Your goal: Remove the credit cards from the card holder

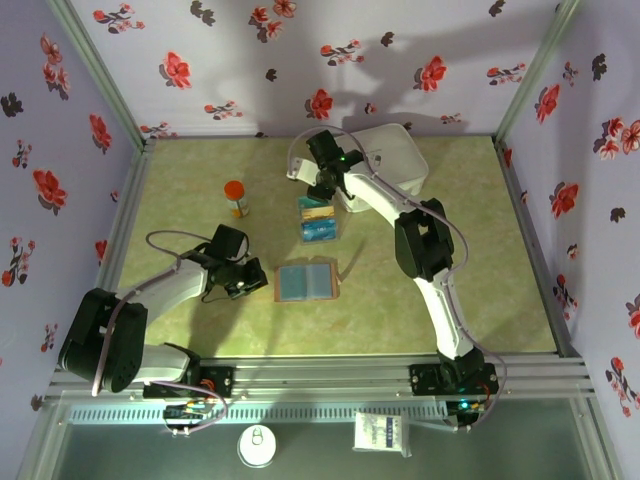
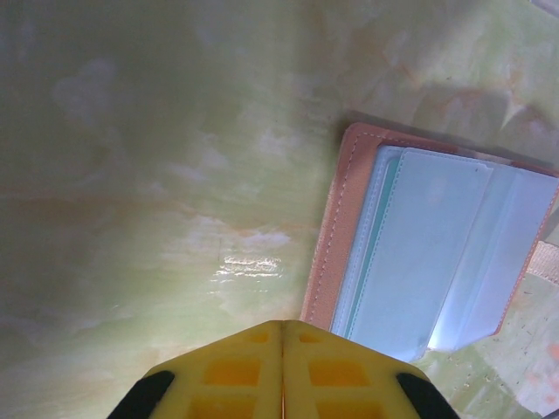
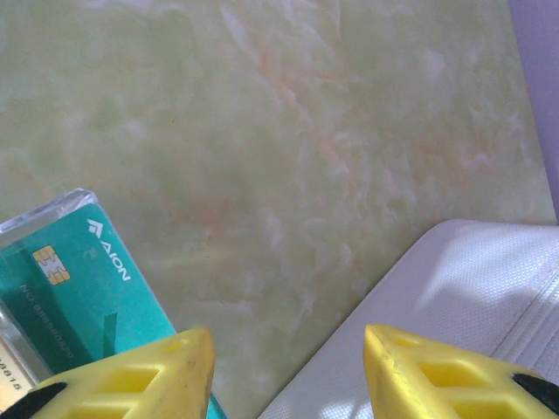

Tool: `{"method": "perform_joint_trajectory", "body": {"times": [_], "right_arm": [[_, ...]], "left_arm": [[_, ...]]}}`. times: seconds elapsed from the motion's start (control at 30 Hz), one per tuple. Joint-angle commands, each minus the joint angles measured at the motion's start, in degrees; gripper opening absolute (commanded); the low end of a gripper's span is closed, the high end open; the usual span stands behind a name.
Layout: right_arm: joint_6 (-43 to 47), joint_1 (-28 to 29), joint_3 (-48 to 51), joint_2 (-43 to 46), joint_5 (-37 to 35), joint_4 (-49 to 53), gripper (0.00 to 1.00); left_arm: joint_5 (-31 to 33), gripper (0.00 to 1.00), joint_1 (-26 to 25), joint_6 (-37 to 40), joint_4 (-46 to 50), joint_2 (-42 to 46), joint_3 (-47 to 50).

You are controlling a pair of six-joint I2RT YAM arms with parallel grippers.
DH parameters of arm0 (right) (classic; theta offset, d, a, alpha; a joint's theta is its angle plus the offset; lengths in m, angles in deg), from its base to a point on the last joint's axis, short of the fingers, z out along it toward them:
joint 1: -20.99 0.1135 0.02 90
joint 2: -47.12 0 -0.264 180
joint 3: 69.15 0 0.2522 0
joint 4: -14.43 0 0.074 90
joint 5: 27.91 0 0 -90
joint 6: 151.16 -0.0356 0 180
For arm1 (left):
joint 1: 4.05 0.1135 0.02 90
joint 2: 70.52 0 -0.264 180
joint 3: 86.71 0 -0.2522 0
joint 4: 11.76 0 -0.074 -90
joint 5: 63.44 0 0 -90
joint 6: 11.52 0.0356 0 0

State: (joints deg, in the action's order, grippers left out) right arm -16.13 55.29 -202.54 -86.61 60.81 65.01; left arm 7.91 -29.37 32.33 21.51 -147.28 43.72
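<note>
The left gripper (image 2: 281, 339) is pointing down at the table (image 1: 450, 290) with its yellow fingers pressed together and nothing between them. It is sitting just beside the left edge of the wallet (image 2: 419, 253), probably placed there to steady it while cards are being pulled. The wallet is lying open with its pale blue sleeves facing up, near the middle of the table and slightly toward the near edge. A thin green strip is showing under the sleeves, but it is too slight to tell whether that is a card inside. The right gripper (image 3: 288, 339) is hanging with its fingers apart and holding nothing, toward the middle of the far edge, just above a clear tray (image 3: 52, 214). Cards (image 3: 83, 297) are lying stacked in that tray, a teal one with its chip showing, apparently placed there to keep them together. A white case (image 3: 463, 288) is sitting just beside the tray, toward the far edge.
</note>
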Motion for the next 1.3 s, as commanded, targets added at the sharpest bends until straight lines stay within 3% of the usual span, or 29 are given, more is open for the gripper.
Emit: {"method": "perform_joint_trajectory", "body": {"times": [0.0, 0.17, 0.3, 0.53, 0.6, 0.67, 0.77, 0.87, 0.97, 1.27], "right_arm": [[1.1, 0.5, 0.1, 1.9, 0.7, 2.9, 0.5], [-2.2, 0.5, 3.1, 6.3, 0.2, 0.7, 0.5], [-10.9, 0.3, 8.2, 10.9, 0.0, -2.1, 0.5], [-38.0, 0.0, 25.7, 21.3, 0.7, -12.0, 0.46], [-46.2, -0.5, 28.9, 22.9, 1.5, -12.7, 0.39], [-54.3, -1.1, 32.4, 24.1, 3.9, -13.8, 0.36], [-63.1, -1.6, 35.7, 24.4, 9.8, -15.1, 0.4], [-67.2, -1.6, 39.8, 24.5, 14.5, -19.1, 0.48], [-69.6, -1.8, 41.7, 23.8, 14.8, -21.0, 0.56], [-73.4, -2.0, 41.9, 20.8, 19.7, -22.7, 0.56]], "left_arm": [[-0.6, 0.08, 0.5, 0.0, 0.3, 0.2, -0.1], [-0.7, 0.08, 0.5, 0.0, 0.4, 0.2, -0.5], [-0.7, 0.08, 0.5, 0.0, -0.3, -0.2, -0.7], [-1.4, 0.08, 0.4, 0.1, -2.8, -3.0, -2.1], [-1.6, 0.08, 0.4, 0.4, -3.3, -4.0, -2.8], [-1.6, 0.08, 0.4, 0.6, -3.8, -4.7, -3.1], [-1.6, 0.08, 0.4, 0.8, -4.3, -5.6, -3.4], [-1.5, 0.08, 0.4, 0.6, -4.5, -6.0, -3.2], [-1.7, 0.08, 0.4, 0.0, -4.9, -5.7, -2.7], [-1.4, 0.09, 0.4, -0.7, -4.4, -3.3, -1.5]]}}
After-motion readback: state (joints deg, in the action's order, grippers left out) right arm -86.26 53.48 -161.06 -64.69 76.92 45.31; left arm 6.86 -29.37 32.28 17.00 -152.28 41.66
